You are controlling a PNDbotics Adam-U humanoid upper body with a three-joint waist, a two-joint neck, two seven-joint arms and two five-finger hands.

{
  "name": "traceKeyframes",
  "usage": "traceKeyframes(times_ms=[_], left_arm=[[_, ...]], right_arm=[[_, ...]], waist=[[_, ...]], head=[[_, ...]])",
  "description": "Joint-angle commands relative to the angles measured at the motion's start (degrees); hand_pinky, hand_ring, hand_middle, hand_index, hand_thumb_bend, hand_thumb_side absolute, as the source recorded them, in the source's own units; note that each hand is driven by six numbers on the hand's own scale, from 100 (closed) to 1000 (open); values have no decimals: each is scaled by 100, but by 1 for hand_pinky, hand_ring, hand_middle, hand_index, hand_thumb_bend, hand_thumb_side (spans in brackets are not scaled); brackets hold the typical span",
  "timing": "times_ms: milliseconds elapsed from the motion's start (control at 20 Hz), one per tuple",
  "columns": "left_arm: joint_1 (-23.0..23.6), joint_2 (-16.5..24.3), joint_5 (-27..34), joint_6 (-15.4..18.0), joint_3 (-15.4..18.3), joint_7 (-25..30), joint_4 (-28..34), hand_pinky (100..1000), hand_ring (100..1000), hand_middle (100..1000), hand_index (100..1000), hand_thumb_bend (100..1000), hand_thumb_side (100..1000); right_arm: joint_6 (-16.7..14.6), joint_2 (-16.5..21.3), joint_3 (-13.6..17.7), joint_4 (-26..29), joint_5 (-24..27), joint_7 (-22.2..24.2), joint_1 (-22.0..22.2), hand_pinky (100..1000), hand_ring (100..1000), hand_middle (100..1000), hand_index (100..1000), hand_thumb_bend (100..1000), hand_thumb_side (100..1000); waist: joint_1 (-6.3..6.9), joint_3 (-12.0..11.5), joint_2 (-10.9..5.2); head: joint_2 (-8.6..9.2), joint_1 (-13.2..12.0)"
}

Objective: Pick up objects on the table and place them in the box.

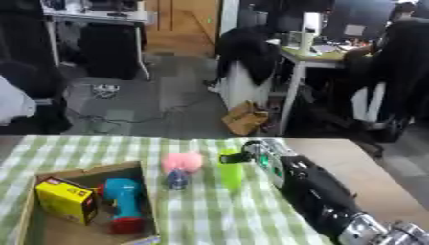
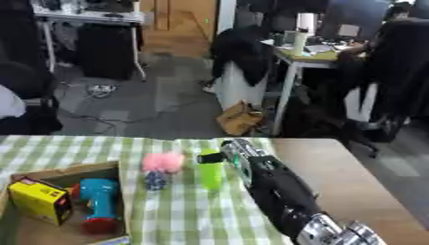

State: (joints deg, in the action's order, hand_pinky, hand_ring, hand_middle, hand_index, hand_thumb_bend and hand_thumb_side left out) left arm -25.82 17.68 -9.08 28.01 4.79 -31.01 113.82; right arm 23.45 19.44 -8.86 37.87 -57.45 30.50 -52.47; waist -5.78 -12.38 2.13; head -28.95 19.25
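The right hand [image 1: 251, 155] reaches in from the lower right along a long black forearm and sits right against the green cup [image 1: 231, 168], at its top on the side away from the box. A dark thumb or finger shows at the cup's rim, but whether the fingers are curled round the cup or merely touching it I cannot tell. Judging from the task, the hand is placed there to take the cup, the nearest loose thing to it. The left hand shows in neither view.

The cardboard box [image 1: 84, 173] lies open-topped on the green checked tablecloth [image 1: 209, 215], at the near left corner of the table. It already holds 2 things: a yellow carton [image 1: 65, 200] against the wall farthest from the cup, and a teal and red toy drill [image 1: 123, 203] lying beside it, on the side nearer the cup. There looks to be room left at the box's near end.

Between the box and the cup are 2 more loose things: a pink fluffy object [image 1: 183, 161] and, touching its near edge, a small dark blue object [image 1: 176, 180]. The cup stands upright just beside them, so it still has to pass over them to reach the box
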Motion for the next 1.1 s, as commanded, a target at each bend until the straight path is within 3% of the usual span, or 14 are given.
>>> traceKeyframes(times_ms=[50,400,700,1100], left_arm=[[-147,14,18,23,34,-21,77,842,872,813,868,203,1000],[-316,-57,12,71,64,-61,77,842,871,812,866,200,1000],[-362,-93,13,81,61,-71,77,843,870,810,865,197,1000],[-402,-130,21,107,69,-87,77,842,867,808,865,193,1000]], right_arm=[[34,180,52,76,89,-136,-168,848,898,844,967,489,1000],[126,264,119,51,239,-236,-224,841,892,831,960,500,1000],[285,279,142,29,203,-266,-294,844,894,825,946,477,1000],[546,243,298,-126,-389,-502,-282,851,902,834,955,469,1000]], waist=[[3,-19,84],[23,-146,360],[-17,-175,455],[-46,-232,536]], head=[[208,51],[545,135],[566,141],[522,206]])
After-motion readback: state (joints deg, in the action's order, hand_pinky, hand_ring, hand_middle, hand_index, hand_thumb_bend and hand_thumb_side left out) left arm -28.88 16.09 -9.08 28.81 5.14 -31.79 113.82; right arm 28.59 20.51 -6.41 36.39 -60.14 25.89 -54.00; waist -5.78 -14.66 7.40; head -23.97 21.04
